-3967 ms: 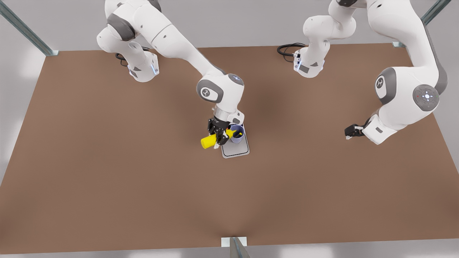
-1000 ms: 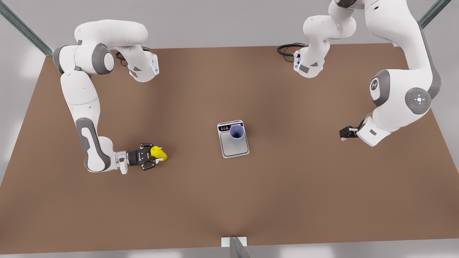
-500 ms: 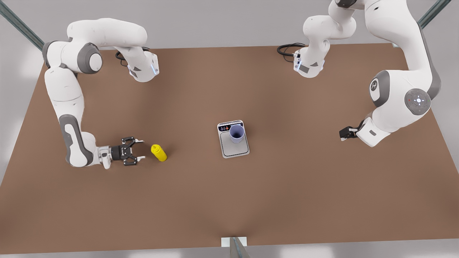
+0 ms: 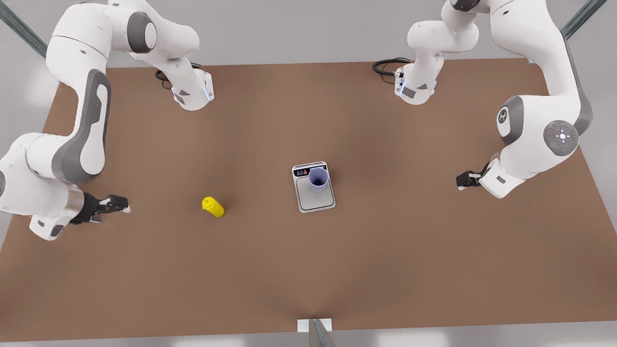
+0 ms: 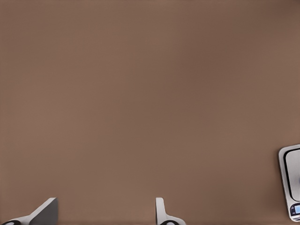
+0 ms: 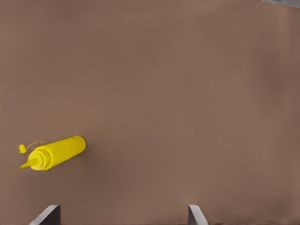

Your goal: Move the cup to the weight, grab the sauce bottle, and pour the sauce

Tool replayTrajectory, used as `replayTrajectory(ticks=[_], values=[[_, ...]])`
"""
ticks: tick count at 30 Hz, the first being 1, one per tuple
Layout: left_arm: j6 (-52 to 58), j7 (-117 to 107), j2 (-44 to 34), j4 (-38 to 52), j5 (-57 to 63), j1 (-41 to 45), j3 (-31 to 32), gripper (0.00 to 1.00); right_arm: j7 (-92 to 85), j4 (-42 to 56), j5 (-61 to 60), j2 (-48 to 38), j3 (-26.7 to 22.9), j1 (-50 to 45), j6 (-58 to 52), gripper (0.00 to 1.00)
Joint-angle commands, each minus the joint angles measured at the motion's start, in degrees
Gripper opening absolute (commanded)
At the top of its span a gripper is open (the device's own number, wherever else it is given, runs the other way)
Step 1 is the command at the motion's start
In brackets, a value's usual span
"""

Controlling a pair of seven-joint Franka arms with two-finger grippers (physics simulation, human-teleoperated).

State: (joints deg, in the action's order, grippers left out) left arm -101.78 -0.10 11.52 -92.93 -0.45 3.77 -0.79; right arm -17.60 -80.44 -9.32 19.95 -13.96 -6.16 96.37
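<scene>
The pale lavender cup (image 4: 318, 180) stands upright on the weight (image 4: 315, 201), near its display end. The yellow sauce bottle (image 4: 212, 206) rests alone on the table to the front view's left of the weight, and appears with its nozzle tip in the right wrist view (image 6: 54, 153). My right gripper (image 4: 124, 208) hovers open well to the front view's left of the bottle, its fingertips spread wide (image 6: 122, 213). My left gripper (image 4: 460, 180) waits open at the front view's right, holding nothing (image 5: 105, 211); an end of the weight (image 5: 289, 183) shows in its view.
The brown table (image 4: 308, 270) spreads wide around the weight. Both arm bases (image 4: 193, 91) (image 4: 414, 86) and a black cable (image 4: 385, 65) sit at the far edge. A small yellow speck (image 6: 22, 148) lies beside the bottle's nozzle.
Four seconds ago the right gripper held the bottle tipped over the cup. It carried it to the front view's left, let go, and has drawn back farther left. The left arm barely moved.
</scene>
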Motion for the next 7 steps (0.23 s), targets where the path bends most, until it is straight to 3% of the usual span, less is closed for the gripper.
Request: replayTrajectory(ticks=[1, 2, 7], values=[[0.00, -0.08, 0.00, 0.03, 0.01, 0.01, 0.00, 1.00, 3.52, -0.51, 2.19, -1.40, 2.52, 1.93, 0.05, 1.00], [-0.09, 0.01, 0.17, 0.03, 0.01, 0.01, 0.00, 1.00, 11.80, -1.13, 4.92, -4.83, 6.66, 3.97, -0.30, 1.00], [-0.18, 0.01, 0.43, 0.03, -0.08, 0.01, 0.00, 1.00, 11.89, -4.29, 4.84, -9.67, 6.75, 3.18, 0.05, 1.00]])
